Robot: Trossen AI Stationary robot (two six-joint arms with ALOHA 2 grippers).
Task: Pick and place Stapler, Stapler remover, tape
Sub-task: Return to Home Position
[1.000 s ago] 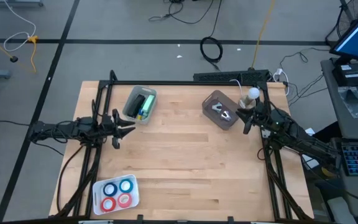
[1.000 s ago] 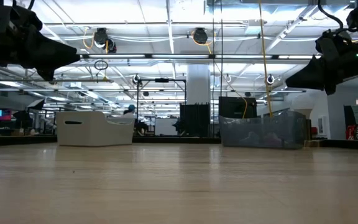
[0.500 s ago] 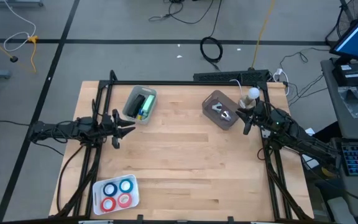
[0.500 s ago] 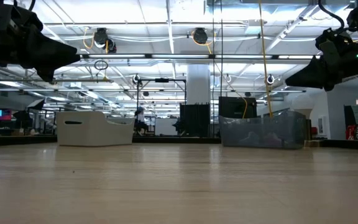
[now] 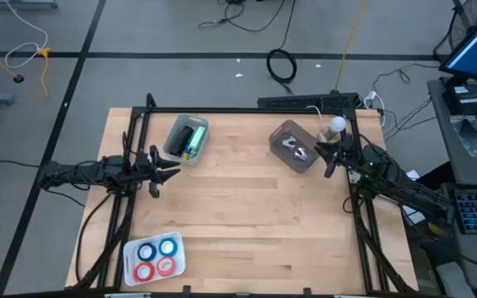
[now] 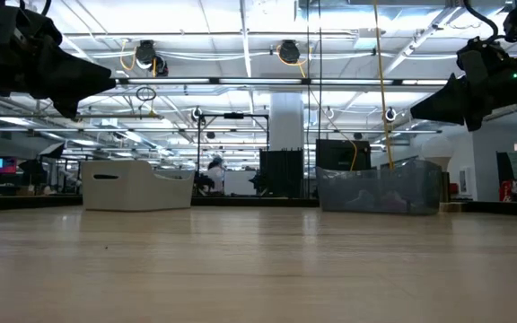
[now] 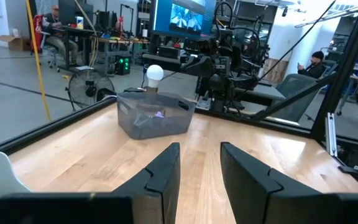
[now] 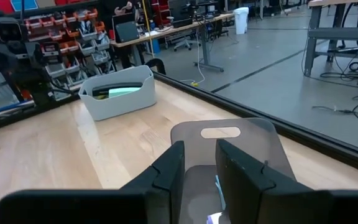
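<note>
no text, label or number can be read.

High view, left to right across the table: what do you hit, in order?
gray bin → dark bin → right claw. Left claw and tape tray overlap the gray bin's span, so they are left out.

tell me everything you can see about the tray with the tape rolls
The tray is small, shallow, pale and rectangular, plastic by its look. It sits flat on the table near the left corner, at the edge far from the gray bin and the dark bin, turned askew. Inside lie four tape rolls flat in two rows, two blue and two red, each with a pale core. Nothing else touches it.
</note>
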